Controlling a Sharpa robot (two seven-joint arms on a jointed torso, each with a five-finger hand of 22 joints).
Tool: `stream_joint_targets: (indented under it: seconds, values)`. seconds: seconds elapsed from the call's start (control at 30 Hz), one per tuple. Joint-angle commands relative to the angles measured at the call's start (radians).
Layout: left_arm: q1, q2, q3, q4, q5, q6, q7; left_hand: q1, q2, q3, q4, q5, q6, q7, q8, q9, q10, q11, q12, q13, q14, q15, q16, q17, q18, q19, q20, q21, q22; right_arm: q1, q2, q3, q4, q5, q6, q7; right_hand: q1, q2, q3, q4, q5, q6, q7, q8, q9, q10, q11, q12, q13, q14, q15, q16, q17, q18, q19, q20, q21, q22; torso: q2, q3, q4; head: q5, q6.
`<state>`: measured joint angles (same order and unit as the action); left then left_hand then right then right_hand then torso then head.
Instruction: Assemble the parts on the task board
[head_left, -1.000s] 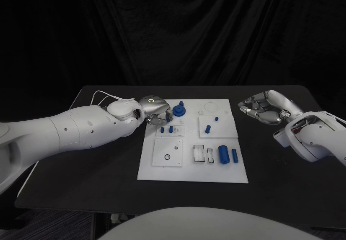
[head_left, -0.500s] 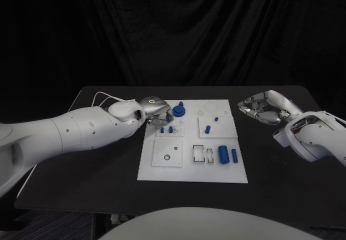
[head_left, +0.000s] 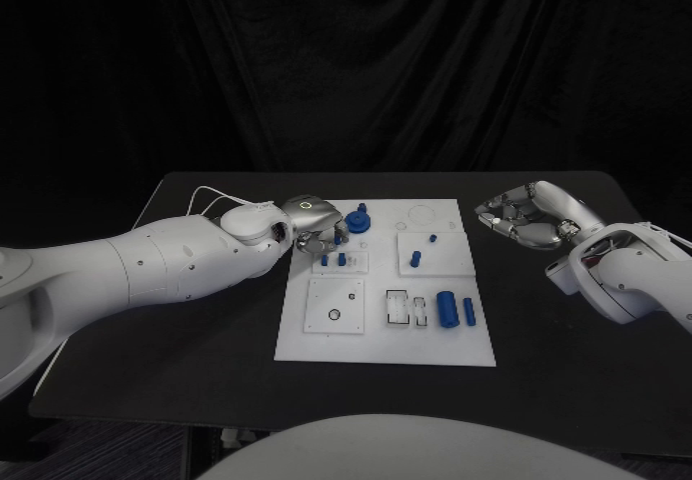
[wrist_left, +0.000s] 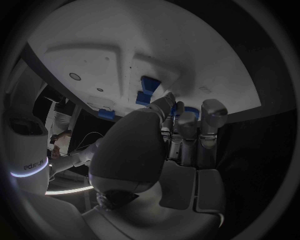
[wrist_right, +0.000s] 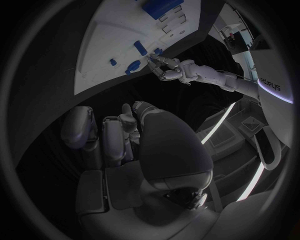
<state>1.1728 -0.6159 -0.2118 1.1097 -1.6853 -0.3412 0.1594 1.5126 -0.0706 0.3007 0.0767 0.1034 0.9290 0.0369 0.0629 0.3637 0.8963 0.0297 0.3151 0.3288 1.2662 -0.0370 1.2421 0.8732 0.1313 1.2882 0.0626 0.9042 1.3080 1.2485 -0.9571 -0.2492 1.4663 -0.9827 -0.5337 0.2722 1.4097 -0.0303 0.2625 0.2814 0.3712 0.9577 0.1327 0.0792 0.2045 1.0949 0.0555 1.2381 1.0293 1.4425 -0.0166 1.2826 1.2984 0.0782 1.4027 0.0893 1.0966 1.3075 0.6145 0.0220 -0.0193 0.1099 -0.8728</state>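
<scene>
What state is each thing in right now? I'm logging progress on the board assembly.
left hand: at the task board's far left corner, fingers by the blue round part; whether it grips is unclear.
right hand: curled, holding nothing, off the board.
task board: flat on the table.
two blue cylinders: lying loose.

Left arm reaches in across the table, its hand (head_left: 310, 222) low with fingers (wrist_left: 187, 125) pointing right and down, close together. Right hand (head_left: 525, 217) hovers off to the side, fingers (wrist_right: 112, 135) curled in on nothing, wrist raised.
</scene>
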Motion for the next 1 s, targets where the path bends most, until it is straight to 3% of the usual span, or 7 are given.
stream_joint_targets:
  seconds: [0.03, 0.2, 0.57, 0.77, 0.93, 0.97, 1.0]
  values:
    - [-0.002, 0.001, 0.001, -0.001, -0.001, 0.018, -0.017, -0.007, -0.012, 0.000, 0.009, -0.009, -0.029, -0.006, -0.003, -0.008, -0.019, 0.010, -0.023, -0.009, -0.010, 0.004, -0.009, -0.012, -0.001, -0.008, 0.004, -0.014, 0.045, -0.003, 0.000, 0.001, 0.000, -0.004, 0.011, -0.020, 0.007, -0.001, 0.004, 0.000, 0.001, 0.004, 0.002, -0.004, -0.001, -0.005, -0.001, -0.006, -0.002, -0.003, 0.002, -0.008, -0.002, 0.018, -0.004, 0.001, -0.005, 0.134, 0.000, 0.0001, 0.0001, 0.001, 0.000]
    - [-0.004, -0.002, 0.001, -0.002, -0.001, 0.019, -0.021, -0.012, -0.027, 0.001, 0.018, -0.020, -0.120, -0.032, -0.003, -0.035, -0.039, 0.018, -0.061, -0.023, -0.016, 0.012, -0.018, -0.027, 0.002, -0.011, 0.012, -0.043, 0.041, -0.003, 0.000, 0.001, 0.000, -0.004, 0.013, -0.022, 0.007, 0.000, 0.005, 0.000, 0.000, 0.005, 0.002, -0.003, -0.001, -0.005, -0.001, -0.006, -0.002, -0.003, 0.002, -0.008, -0.002, 0.018, -0.004, 0.001, -0.005, 0.134, 0.000, 0.0001, 0.0003, 0.002, 0.000]
    - [-0.005, -0.010, 0.001, -0.012, -0.001, -0.016, -0.042, -0.016, -0.034, -0.011, 0.021, -0.023, -0.205, -0.046, -0.003, -0.060, -0.053, 0.025, -0.077, -0.024, -0.029, 0.017, -0.031, -0.048, 0.006, -0.016, 0.016, -0.081, 0.036, -0.003, -0.002, 0.001, 0.000, -0.004, 0.021, -0.028, 0.006, 0.000, 0.005, 0.000, -0.002, 0.006, 0.002, -0.003, 0.000, -0.002, -0.001, -0.004, 0.000, -0.003, 0.002, -0.008, -0.003, 0.018, -0.004, 0.001, -0.005, 0.134, 0.000, 0.0000, 0.0004, 0.007, 0.000]
    - [-0.005, -0.025, 0.001, -0.025, -0.001, -0.083, -0.053, -0.021, -0.038, -0.019, 0.024, -0.026, -0.222, -0.046, -0.001, -0.065, -0.057, 0.026, -0.078, -0.021, -0.044, 0.018, -0.047, -0.075, 0.011, -0.027, 0.017, -0.114, 0.027, -0.003, -0.004, 0.001, 0.003, -0.004, 0.021, -0.030, 0.005, -0.001, 0.005, 0.001, -0.006, 0.007, 0.002, -0.002, 0.000, -0.007, -0.001, -0.009, -0.006, -0.005, 0.002, -0.011, -0.005, 0.019, -0.006, 0.001, -0.008, 0.133, 0.000, -0.0004, 0.0003, 0.011, 0.000]
    - [-0.004, -0.077, 0.001, 0.000, 0.117, -0.186, -0.001, -0.006, -0.041, -0.033, 0.023, -0.021, -0.200, -0.052, 0.008, -0.065, -0.103, 0.020, -0.075, -0.009, -0.128, 0.017, -0.132, -0.193, 0.025, -0.081, 0.020, -0.228, -0.003, 0.000, -0.014, 0.001, 0.011, -0.019, 0.023, -0.042, 0.004, -0.004, 0.008, 0.001, -0.010, 0.008, 0.002, -0.002, 0.000, -0.041, -0.001, -0.037, -0.044, -0.008, 0.002, -0.016, -0.010, 0.020, -0.008, 0.002, -0.015, 0.131, 0.000, -0.0009, 0.0000, 0.005, 0.000]
    - [-0.003, -0.093, 0.002, 0.012, 0.164, -0.200, 0.022, -0.001, -0.043, -0.040, 0.021, -0.008, -0.202, -0.050, 0.005, -0.068, -0.155, 0.032, -0.079, -0.007, -0.198, 0.026, -0.194, -0.277, 0.035, -0.130, 0.025, -0.320, -0.028, 0.004, -0.016, 0.001, 0.014, -0.026, 0.024, -0.047, 0.005, -0.006, 0.012, 0.000, -0.011, 0.008, 0.002, -0.003, 0.001, -0.065, -0.001, -0.060, -0.071, -0.011, 0.002, -0.022, -0.015, 0.021, -0.011, 0.002, -0.022, 0.130, 0.001, -0.0008, 0.0001, 0.005, 0.000]
    - [-0.002, -0.106, 0.003, 0.022, 0.204, -0.210, 0.043, 0.002, -0.043, -0.045, 0.019, -0.002, -0.204, -0.043, 0.004, -0.070, -0.174, 0.040, -0.074, -0.004, -0.218, 0.032, -0.210, -0.294, 0.038, -0.150, 0.028, -0.357, -0.037, 0.008, -0.018, 0.001, 0.016, -0.032, 0.027, -0.053, 0.007, -0.008, 0.013, -0.001, -0.012, 0.009, 0.002, -0.003, 0.001, -0.076, -0.001, -0.071, -0.084, -0.013, 0.002, -0.025, -0.018, 0.022, -0.012, 0.002, -0.026, 0.129, 0.000, -0.0008, 0.0003, 0.005, 0.000]
